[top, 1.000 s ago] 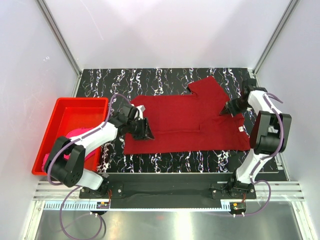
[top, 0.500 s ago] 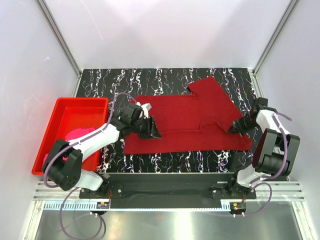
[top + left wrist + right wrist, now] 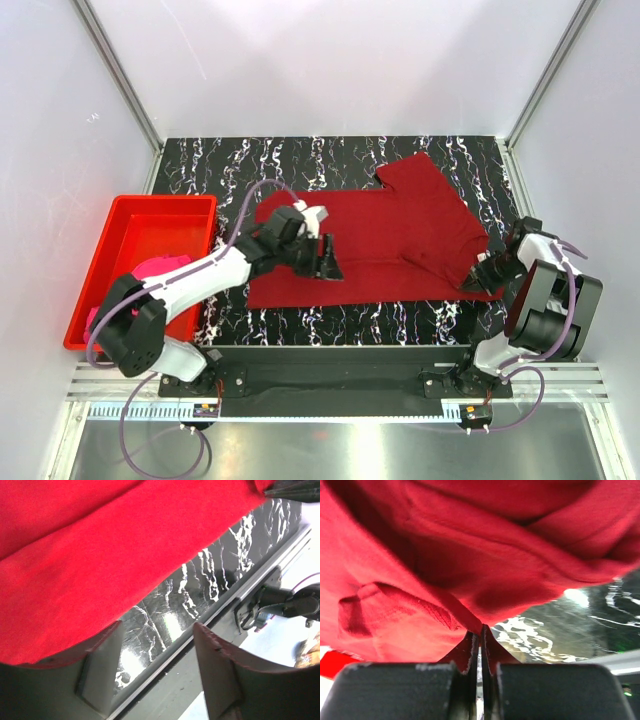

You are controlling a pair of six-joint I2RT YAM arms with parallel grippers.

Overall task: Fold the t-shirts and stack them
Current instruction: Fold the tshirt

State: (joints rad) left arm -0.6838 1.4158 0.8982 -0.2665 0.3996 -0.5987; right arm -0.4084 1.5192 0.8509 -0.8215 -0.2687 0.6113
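- Since a second ago, your left gripper [image 3: 328, 262] has slid right from the red shirt's [image 3: 385, 235] left end toward its middle and opened up. Your right gripper [image 3: 478, 278] has pulled back toward the near edge.
- Left gripper: fingers apart with nothing between them, low over the shirt's near hem. Bare table [image 3: 220, 165] shows through the gap.
- Right gripper: fingers together, and the wrist view looks like a pinch on a bunched fold at the shirt's near right corner.
- The red shirt is spread across the table. The pink shirt [image 3: 158, 270] sits in the bin [image 3: 165, 203] on the left.
- Step, as I read it: still spreading out the red shirt, right end being pulled toward the near right.
- Next: get the left gripper onto the near hem, then carry both edges over together. Watch that the pinch doesn't slip.
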